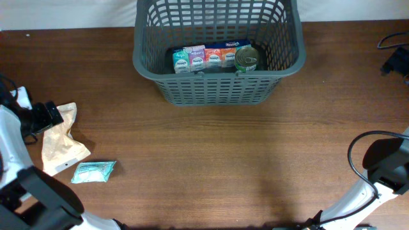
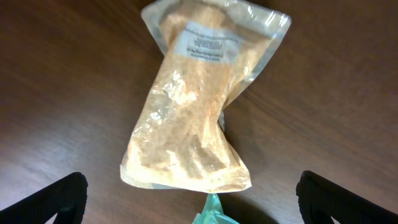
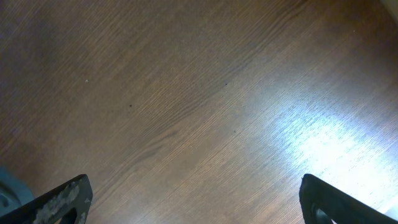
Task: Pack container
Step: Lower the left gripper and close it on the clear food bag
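Observation:
The container (image 1: 217,89), a large dark grey lattice basket, stands at the back centre of the table. It holds a row of small colourful cartons (image 1: 204,59) and a tin can (image 1: 246,59). A tan pouch of grainy contents (image 1: 59,137) lies at the left, also in the left wrist view (image 2: 193,118). A teal packet (image 1: 94,171) lies beside its near end (image 2: 211,216). My left gripper (image 2: 193,202) is open wide and empty, above the pouch. My right gripper (image 3: 193,202) is open and empty over bare wood.
A black cable (image 1: 386,41) and a black object (image 1: 399,61) sit at the far right edge. The right arm's black and white links (image 1: 383,172) occupy the front right corner. The left arm (image 1: 25,172) runs along the left edge.

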You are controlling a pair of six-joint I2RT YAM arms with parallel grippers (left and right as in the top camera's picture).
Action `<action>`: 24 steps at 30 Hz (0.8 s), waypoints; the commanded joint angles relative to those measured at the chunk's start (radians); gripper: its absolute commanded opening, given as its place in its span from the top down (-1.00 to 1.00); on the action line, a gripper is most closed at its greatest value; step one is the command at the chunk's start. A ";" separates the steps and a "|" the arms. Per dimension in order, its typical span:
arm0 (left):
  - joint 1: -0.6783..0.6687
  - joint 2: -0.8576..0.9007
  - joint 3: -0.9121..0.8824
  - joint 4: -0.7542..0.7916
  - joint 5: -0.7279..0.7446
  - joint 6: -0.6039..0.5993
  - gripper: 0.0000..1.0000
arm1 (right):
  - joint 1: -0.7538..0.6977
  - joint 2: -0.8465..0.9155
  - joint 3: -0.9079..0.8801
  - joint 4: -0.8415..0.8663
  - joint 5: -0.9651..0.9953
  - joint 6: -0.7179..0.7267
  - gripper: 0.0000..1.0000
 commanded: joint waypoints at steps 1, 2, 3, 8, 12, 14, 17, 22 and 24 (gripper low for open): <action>0.002 0.076 -0.005 0.020 -0.013 0.066 -0.99 | -0.003 -0.010 -0.005 0.003 -0.003 0.011 -0.98; 0.002 0.088 -0.005 0.029 -0.017 0.066 -0.99 | -0.003 -0.010 -0.005 0.003 -0.003 0.011 -0.97; 0.002 0.099 -0.005 0.040 -0.019 0.066 -0.99 | -0.003 -0.010 -0.005 0.002 -0.003 0.011 -0.98; 0.002 0.138 -0.005 0.095 -0.018 0.068 -0.99 | -0.003 -0.010 -0.005 0.003 -0.003 0.011 -0.98; 0.002 0.159 -0.005 0.117 0.006 0.119 -0.99 | -0.003 -0.010 -0.005 0.002 -0.003 0.011 -0.99; 0.002 0.176 -0.005 0.117 0.007 0.139 -0.99 | -0.003 -0.010 -0.005 0.003 -0.003 0.011 -0.98; 0.002 0.203 -0.005 0.117 0.019 0.145 -0.99 | -0.003 -0.010 -0.005 0.003 -0.003 0.011 -0.98; 0.002 0.260 -0.005 0.118 0.065 0.167 -0.99 | -0.003 -0.010 -0.005 0.003 -0.003 0.011 -0.98; 0.002 0.274 -0.005 0.118 0.056 0.170 -0.99 | -0.003 -0.010 -0.005 0.003 -0.003 0.011 -0.98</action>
